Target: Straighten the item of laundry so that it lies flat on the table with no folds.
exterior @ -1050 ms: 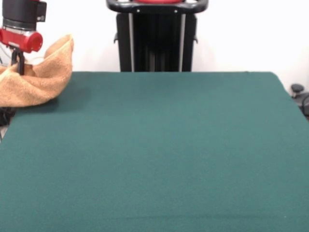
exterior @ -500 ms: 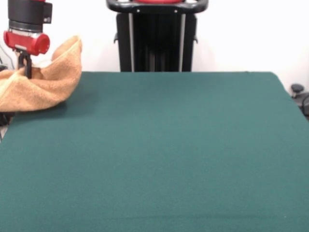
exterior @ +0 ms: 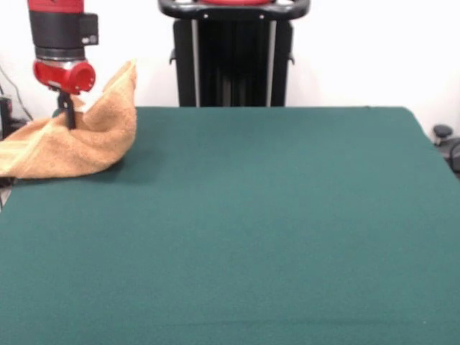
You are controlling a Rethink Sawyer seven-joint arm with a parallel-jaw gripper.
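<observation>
The item of laundry [exterior: 79,140], an orange-tan terry towel, is bunched at the far left corner of the dark green table [exterior: 251,230]. One edge is pulled up into a peak, and the rest trails down to the left, past the picture's edge. My gripper [exterior: 69,118] comes down from the red and black arm and is shut on the towel's raised fold, with only a thin dark finger showing above the cloth.
A black pedestal [exterior: 233,54] stands behind the table's far edge at the middle. A small dark object [exterior: 442,133] sits beyond the table's right corner.
My gripper has moved to the right and slightly down, dragging the towel with it further onto the table from the left edge.
</observation>
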